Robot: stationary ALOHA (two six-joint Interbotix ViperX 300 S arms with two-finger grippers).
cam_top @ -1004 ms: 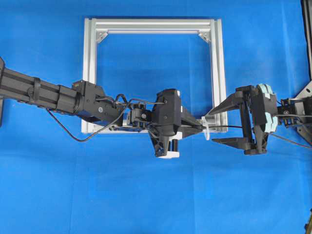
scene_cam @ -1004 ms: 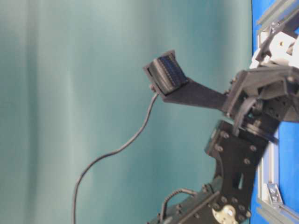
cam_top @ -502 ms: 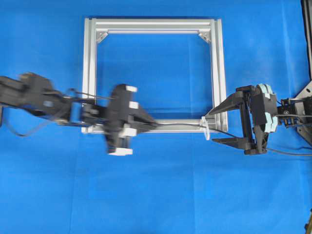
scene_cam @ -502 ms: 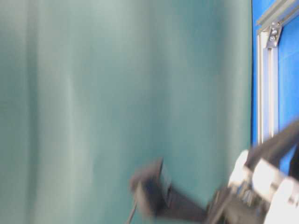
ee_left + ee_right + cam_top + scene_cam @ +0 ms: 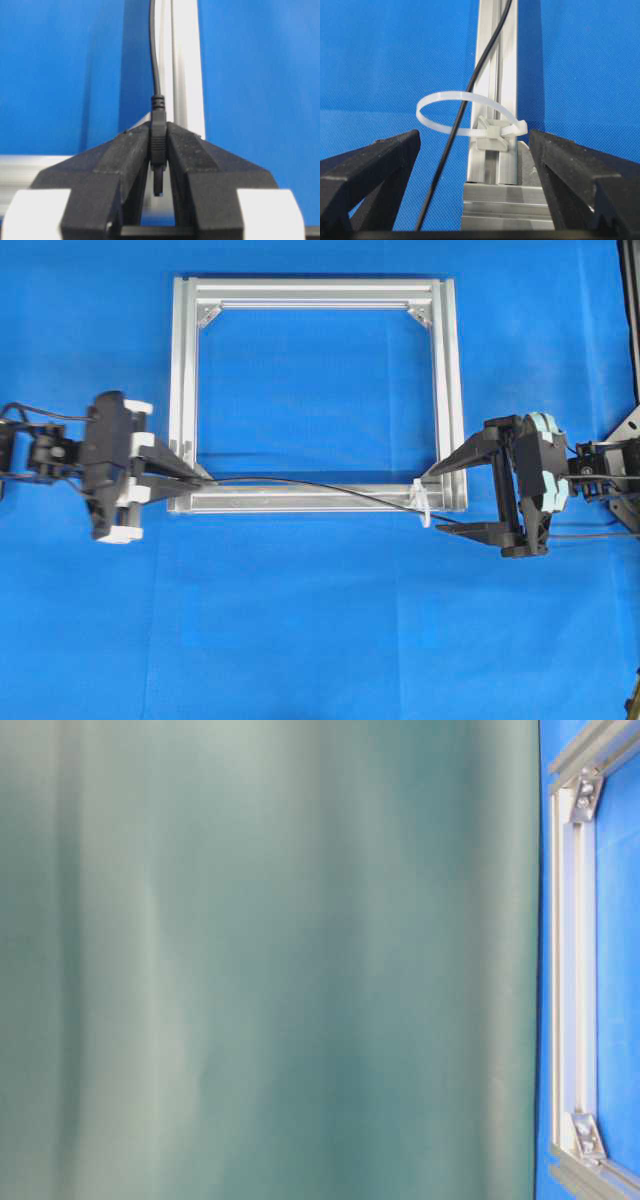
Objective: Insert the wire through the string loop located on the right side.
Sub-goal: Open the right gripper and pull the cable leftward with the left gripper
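Observation:
My left gripper point(image 5: 192, 476) is at the silver frame's point(image 5: 445, 390) lower left corner, shut on the small dark plug point(image 5: 158, 145) of the thin black wire point(image 5: 300, 483). From there the wire runs right along the bottom rail, passes through the white string loop point(image 5: 424, 505) at the lower right corner, and goes on under my right gripper point(image 5: 437, 502). In the right wrist view the wire point(image 5: 437, 175) threads the string loop point(image 5: 490, 131) and lies between the wide-open fingers point(image 5: 380, 165), untouched. My right gripper point(image 5: 474, 137) is open and empty just right of the loop.
The square aluminium frame lies flat on the blue cloth, with corner brackets point(image 5: 210, 315) inside it. The table-level view shows only a teal backdrop and one frame rail point(image 5: 575, 970). A black stand point(image 5: 625, 435) sits at the right edge.
My left gripper has pulled back left from the loop to the frame's lower left corner, drawing the wire along the bottom rail, and left the table-level view. The right gripper has not moved.

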